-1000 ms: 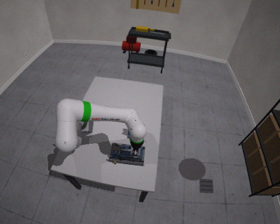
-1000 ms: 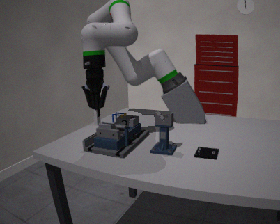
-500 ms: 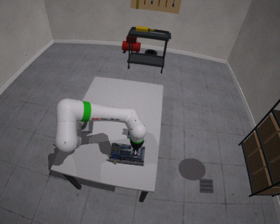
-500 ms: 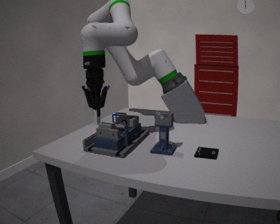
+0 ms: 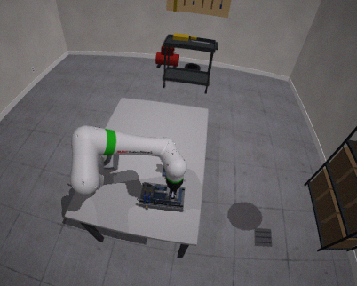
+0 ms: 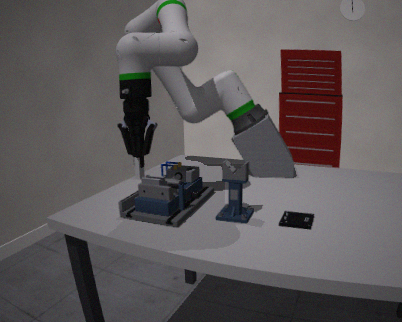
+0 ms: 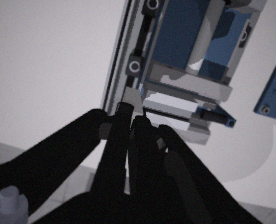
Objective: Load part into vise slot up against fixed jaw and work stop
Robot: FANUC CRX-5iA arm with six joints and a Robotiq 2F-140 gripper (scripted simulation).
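grey and pale, the block [image 7: 176, 105] is at the vise, though we cannot tell whether our gripper holds it or it rests between the grey jaws, and we judge only the picking up done: the black infeed plate [image 6: 296, 219] on the table [image 6: 347, 240] shows nothing on it, and the blue v-block stand [image 6: 235, 200] holds nothing either. our gripper [image 6: 138, 162] hangs just above the near end of the vise with its fingers' tips pointing down at the vise's end, close to it; whether they touch it or the block we cannot tell. what looks left to us is laying the block in the vise and letting go, if it is still in our grip, and seating it: a nudge so the long side lies against the fixed jaw and the end meets the short stop rod [image 7: 216, 116], then lifting the arm away. in the wrist view the vise shows light strips with a dark gap between them, though it is too blurred to be sure what they are, and we cannot tell whether the block sits flat on the low bars.
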